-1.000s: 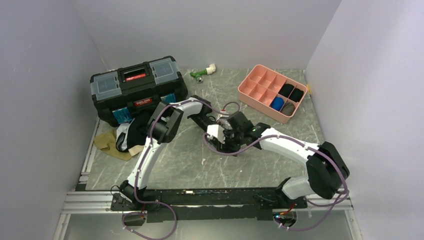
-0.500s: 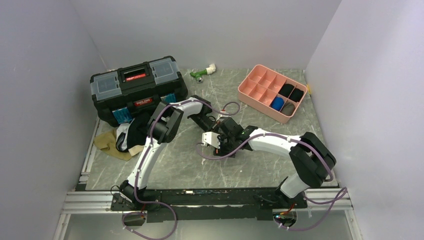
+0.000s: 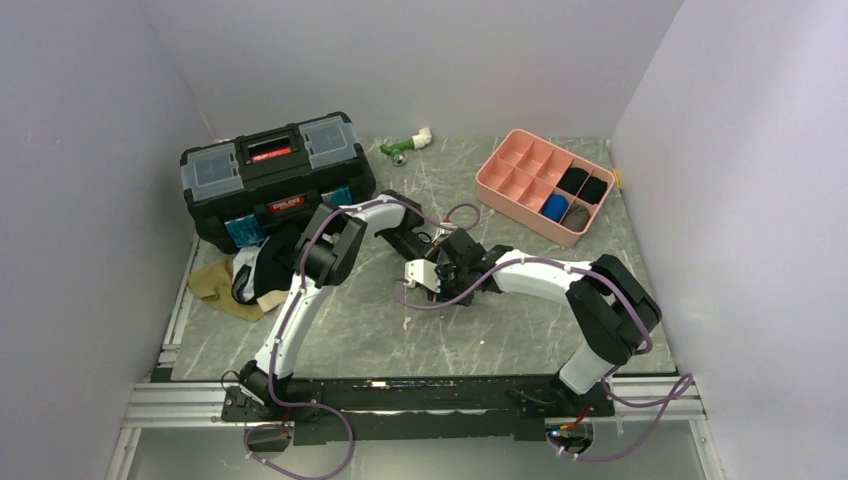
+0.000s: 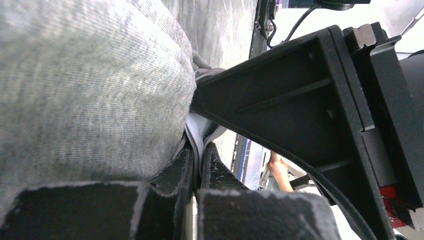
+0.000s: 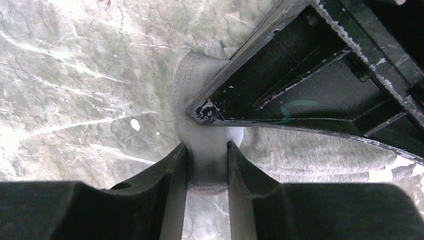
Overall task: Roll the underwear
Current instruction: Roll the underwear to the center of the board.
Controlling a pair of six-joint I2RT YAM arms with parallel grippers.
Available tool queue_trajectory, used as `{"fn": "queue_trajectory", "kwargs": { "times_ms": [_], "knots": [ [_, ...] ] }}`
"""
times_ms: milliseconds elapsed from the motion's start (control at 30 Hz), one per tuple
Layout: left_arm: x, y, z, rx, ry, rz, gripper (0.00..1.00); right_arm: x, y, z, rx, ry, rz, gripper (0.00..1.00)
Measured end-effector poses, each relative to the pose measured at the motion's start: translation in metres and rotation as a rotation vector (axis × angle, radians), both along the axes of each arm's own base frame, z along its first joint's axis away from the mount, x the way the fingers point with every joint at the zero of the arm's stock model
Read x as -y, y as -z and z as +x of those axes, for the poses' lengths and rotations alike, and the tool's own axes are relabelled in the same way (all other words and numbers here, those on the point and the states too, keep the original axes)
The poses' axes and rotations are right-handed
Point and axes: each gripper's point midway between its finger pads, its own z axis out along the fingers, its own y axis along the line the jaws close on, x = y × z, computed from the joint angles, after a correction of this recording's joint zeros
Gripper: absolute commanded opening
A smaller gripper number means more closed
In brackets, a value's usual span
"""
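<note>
A grey underwear (image 5: 310, 155) lies bunched on the marble table at the centre, mostly hidden under both grippers in the top view. My left gripper (image 4: 200, 150) is shut on a thin edge of this grey underwear (image 4: 90, 85), whose bulk fills the left of its view. My right gripper (image 5: 208, 150) is closing on a fold of the same cloth, right beside the left gripper's black finger (image 5: 310, 95). From above, the left gripper (image 3: 430, 250) and right gripper (image 3: 441, 276) meet mid-table.
A pile of more underwear (image 3: 250, 275) lies at the left, next to a black toolbox (image 3: 275, 175). A pink compartment tray (image 3: 510, 195) at the back right holds rolled dark pieces (image 3: 575, 180). A green and white object (image 3: 405, 145) lies by the back wall.
My right arm has swung left toward the left gripper, and its jaws are closing on the grey cloth. The left arm has stayed put.
</note>
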Motion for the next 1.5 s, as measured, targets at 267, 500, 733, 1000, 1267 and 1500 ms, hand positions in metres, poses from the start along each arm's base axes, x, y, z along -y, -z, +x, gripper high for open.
{"fn": "queue_trajectory", "kwargs": {
  "times_ms": [267, 500, 733, 1000, 1267, 1500],
  "knots": [
    [-0.001, 0.002, 0.001, 0.007, -0.005, 0.001, 0.33, -0.002, 0.001, 0.001, -0.082, -0.016, 0.019, 0.00],
    [-0.009, -0.004, 0.002, 0.062, -0.016, 0.011, 0.53, -0.001, 0.000, 0.001, -0.177, -0.010, 0.050, 0.00],
    [-0.021, -0.010, 0.003, 0.121, -0.032, 0.033, 0.61, -0.001, 0.000, -0.002, -0.218, -0.007, 0.063, 0.00],
    [-0.051, -0.011, 0.004, 0.169, -0.068, 0.090, 0.66, -0.001, -0.001, -0.003, -0.237, -0.005, 0.063, 0.00],
    [-0.084, -0.013, 0.023, 0.241, -0.143, 0.123, 0.67, -0.001, -0.002, -0.004, -0.281, -0.001, 0.058, 0.00],
    [-0.130, -0.015, 0.032, 0.394, -0.238, 0.171, 0.66, -0.003, -0.003, -0.007, -0.424, 0.002, 0.049, 0.00]
  ]
}}
